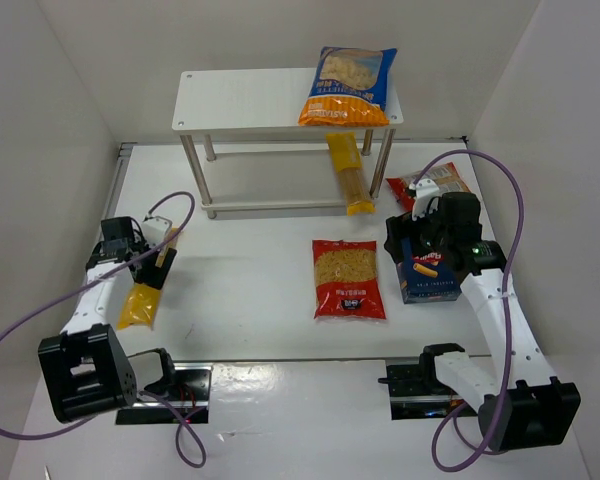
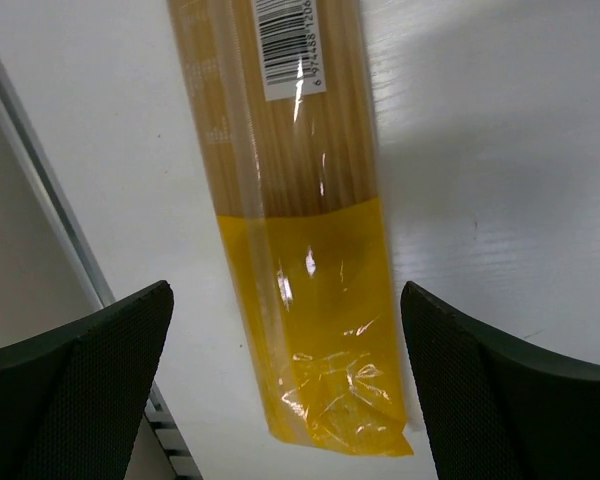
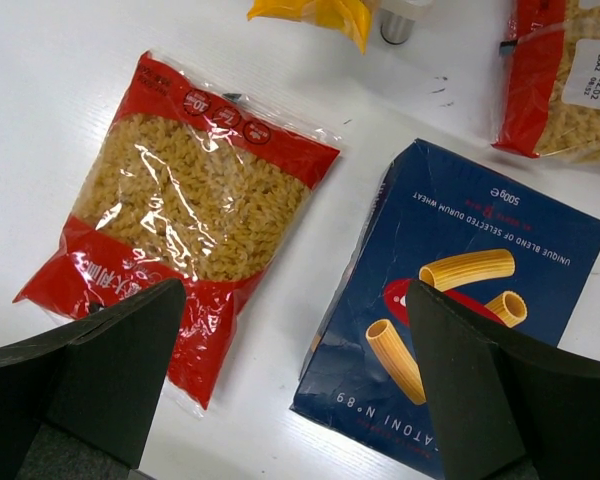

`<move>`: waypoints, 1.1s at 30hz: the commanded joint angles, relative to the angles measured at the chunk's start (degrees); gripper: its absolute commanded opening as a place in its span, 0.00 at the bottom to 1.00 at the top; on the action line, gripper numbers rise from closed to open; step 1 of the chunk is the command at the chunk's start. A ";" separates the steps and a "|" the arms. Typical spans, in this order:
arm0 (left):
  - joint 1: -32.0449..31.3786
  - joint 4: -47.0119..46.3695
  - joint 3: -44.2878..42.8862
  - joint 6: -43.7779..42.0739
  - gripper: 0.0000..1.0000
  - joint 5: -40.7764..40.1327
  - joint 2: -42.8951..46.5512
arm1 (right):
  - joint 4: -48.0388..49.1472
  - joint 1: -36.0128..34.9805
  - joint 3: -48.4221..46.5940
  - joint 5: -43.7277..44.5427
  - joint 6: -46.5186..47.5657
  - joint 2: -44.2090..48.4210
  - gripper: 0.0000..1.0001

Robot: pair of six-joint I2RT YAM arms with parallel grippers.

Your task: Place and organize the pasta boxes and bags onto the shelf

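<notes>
white walls box in a pale table, arm bases along its near edge. on the near left, the left claw hangs spread over a yellow spaghetti bag, one finger on either side of the bag's yellow end and neither touching it. near right, the right claw is also spread and holds nothing. it sits above the bare strip between the red bag and the dark blue box, both flat on the table.

a pinch that close to the spaghetti bag's end would probably let the long slick pack droop and slide out. if the right claw shuts where it is, it may only catch the box's edge or snag the red bag's film.

farther right, a second red bag lies beside the shelf. a second spaghetti bag pokes out left of the shelf's right legs and crowds the lower tier. up top, the blue-and-orange bag overhangs the near edge of the board, so a nudge could tip it off.
</notes>
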State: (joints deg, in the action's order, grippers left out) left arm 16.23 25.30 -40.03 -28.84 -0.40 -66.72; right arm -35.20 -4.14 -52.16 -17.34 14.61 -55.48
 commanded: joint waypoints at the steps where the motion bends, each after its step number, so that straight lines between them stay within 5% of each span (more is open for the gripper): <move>1: 0.29 -4.29 0.82 -2.36 1.00 4.71 -2.88 | 0.04 -0.43 -1.80 -0.06 -0.37 -0.50 0.99; 17: 7.58 -9.57 0.66 -4.55 1.00 6.73 -15.81 | 0.04 -0.43 -1.80 0.47 -0.37 -1.03 0.99; 28: 12.42 -2.36 -4.00 -8.60 0.96 11.04 -22.58 | 0.04 -0.43 -1.80 0.47 -0.37 -1.03 0.99; 33: 12.42 0.53 -5.14 -11.06 0.65 10.52 -24.16 | 0.04 -0.43 -1.80 0.47 -0.37 -1.03 0.99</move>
State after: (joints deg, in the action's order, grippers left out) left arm 27.73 22.85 -45.34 -34.44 14.66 -87.48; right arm -35.20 -4.14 -52.16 -17.15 14.61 -56.53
